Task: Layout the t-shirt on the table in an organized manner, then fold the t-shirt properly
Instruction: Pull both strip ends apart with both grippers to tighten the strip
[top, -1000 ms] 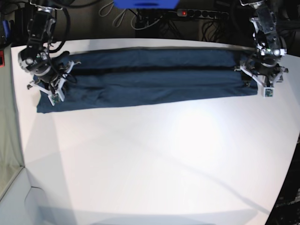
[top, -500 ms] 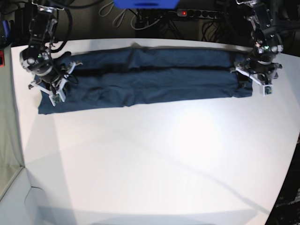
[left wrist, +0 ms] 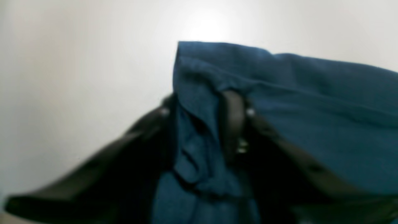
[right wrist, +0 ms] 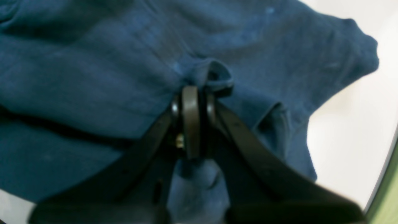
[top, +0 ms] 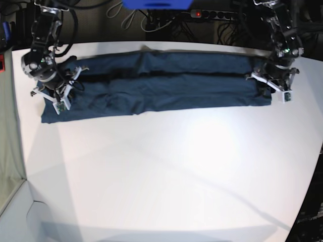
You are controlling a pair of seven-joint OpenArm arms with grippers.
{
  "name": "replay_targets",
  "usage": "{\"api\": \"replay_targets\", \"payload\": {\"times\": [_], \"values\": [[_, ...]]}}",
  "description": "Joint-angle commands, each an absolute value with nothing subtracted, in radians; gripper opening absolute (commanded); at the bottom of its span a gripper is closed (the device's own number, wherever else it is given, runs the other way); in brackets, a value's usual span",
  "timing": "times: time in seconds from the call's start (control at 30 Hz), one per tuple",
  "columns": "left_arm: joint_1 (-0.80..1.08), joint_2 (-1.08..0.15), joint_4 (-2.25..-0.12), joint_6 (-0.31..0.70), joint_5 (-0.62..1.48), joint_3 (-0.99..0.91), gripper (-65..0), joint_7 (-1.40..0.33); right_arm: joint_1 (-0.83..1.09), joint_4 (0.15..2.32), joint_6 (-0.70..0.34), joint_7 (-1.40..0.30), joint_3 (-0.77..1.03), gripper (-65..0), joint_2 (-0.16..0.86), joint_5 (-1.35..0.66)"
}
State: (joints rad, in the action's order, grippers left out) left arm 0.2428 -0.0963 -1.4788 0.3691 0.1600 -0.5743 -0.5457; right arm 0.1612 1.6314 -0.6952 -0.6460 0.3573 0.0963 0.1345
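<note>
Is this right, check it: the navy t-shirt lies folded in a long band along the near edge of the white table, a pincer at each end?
Not quite. The t-shirt lies along the far edge of the table, not the near one, as the base view shows. The rest holds: left pincer and right pincer at the band's ends.

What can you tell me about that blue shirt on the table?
The t-shirt is plain dark navy cloth, soft and slightly wrinkled. It lies as a long, narrow folded band across the far part of the white table, with a dark crease running along its length. The right hand is shut on a pinch of fabric at one end. At the other end, cloth sits bunched between the fingers of the left hand. No collar label shows.
</note>
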Motion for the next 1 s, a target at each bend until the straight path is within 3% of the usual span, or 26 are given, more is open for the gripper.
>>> {"api": "replay_targets", "payload": {"times": [0.0, 0.17, 0.33, 0.53, 0.97], "values": [[0.248, -0.097, -1.477, 0.366, 0.136, -0.575, -48.9, -0.599, 0.151, 1.643, -0.698, -0.644, 0.358, -65.0, 0.101, 0.131], [0.249, -0.097, -1.477, 0.366, 0.136, -0.575, -49.9, -0.599, 0.15, 1.643, -0.698, -0.644, 0.358, -65.0, 0.101, 0.131], [0.251, -0.097, -1.497, 0.364, 0.136, -0.591, -65.0, -0.53, 0.15, 1.643, -0.698, -0.644, 0.358, -65.0, 0.101, 0.13], [0.24, -0.09, -1.564, 0.364, 0.136, -0.673, -64.9, -0.504, 0.151, 1.641, -0.698, -0.644, 0.358, -65.0, 0.099, 0.13], [0.223, -0.056, -1.771, 0.361, 0.127, -0.661, -64.8, -0.506, 0.176, 1.639, -0.698, -0.644, 0.317, -65.0, 0.05, 0.131]]}}
